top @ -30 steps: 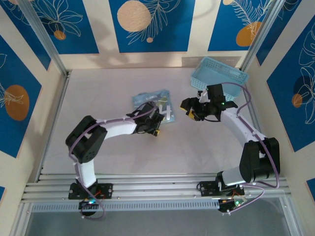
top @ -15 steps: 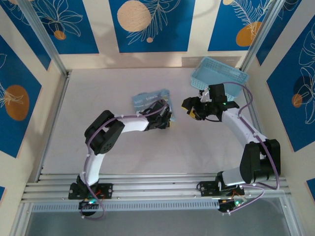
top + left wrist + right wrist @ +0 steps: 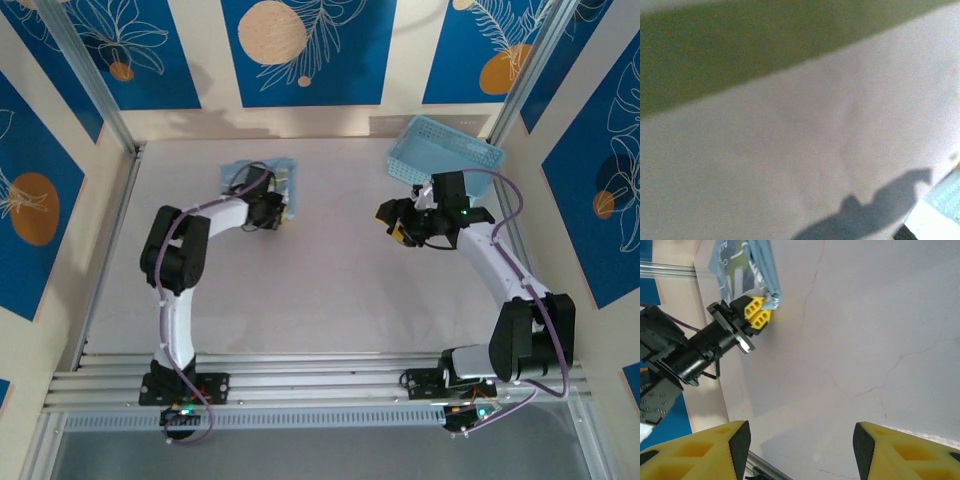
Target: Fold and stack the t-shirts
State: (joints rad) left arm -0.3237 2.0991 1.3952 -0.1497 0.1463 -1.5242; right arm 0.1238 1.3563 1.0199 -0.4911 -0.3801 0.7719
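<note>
While left end effector (image 3: 759, 312) grips t-shirt (image 3: 742, 260) | basket (image 3: 450, 150) well apart

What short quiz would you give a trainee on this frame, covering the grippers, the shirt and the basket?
1. True or false: the right gripper holds the shirt.
2. Where is the basket in the top view? A) far right B) near left C) middle
3. What has the left gripper pinched?
Key: 1 false: its jaws stand open with nothing between them. 2 A. 3 The shirt, at its edge.
</note>
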